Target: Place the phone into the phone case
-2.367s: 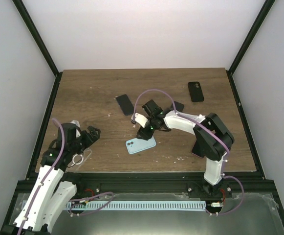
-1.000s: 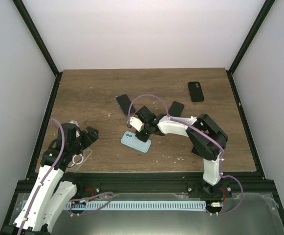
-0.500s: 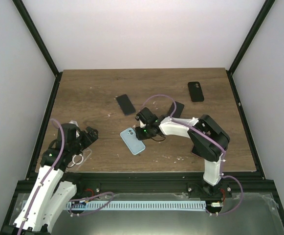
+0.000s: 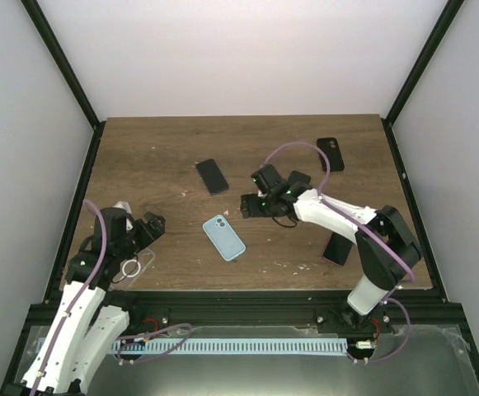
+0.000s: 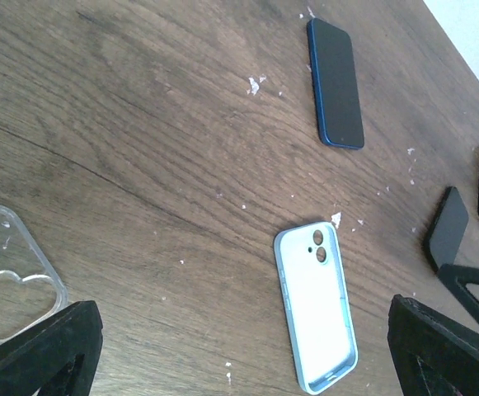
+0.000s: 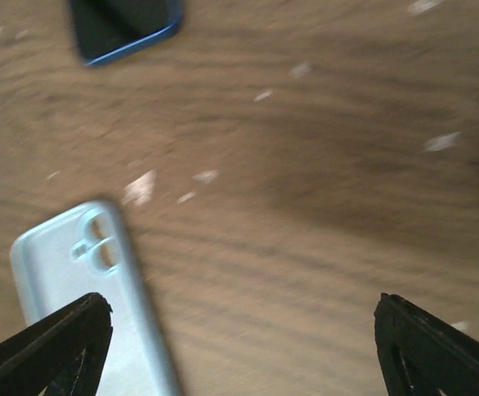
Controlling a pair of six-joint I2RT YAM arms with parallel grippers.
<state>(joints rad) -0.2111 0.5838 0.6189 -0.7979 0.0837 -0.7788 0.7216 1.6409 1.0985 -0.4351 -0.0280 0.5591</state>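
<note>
The light blue phone case (image 4: 224, 237) lies flat on the wooden table with its hollow side up, also seen in the left wrist view (image 5: 317, 305) and blurred in the right wrist view (image 6: 82, 305). A dark phone (image 4: 212, 176) with a blue edge lies screen up behind it (image 5: 335, 82) (image 6: 128, 25). My right gripper (image 4: 247, 205) hovers open just right of the case, holding nothing (image 6: 243, 330). At the near left my left gripper (image 4: 152, 224) stands open and empty (image 5: 239, 330), well left of the case.
A clear case (image 4: 132, 266) lies beside the left gripper (image 5: 12, 280). Black phone-shaped items lie at the back right (image 4: 331, 153), behind the right wrist (image 4: 297, 181) and under the right arm (image 4: 335, 247). White crumbs dot the table (image 4: 140, 157).
The right gripper slid the light blue case leftward, then opened, let it go and drew back to the right. The case now lies free, turned lengthwise. The left arm stayed put.
</note>
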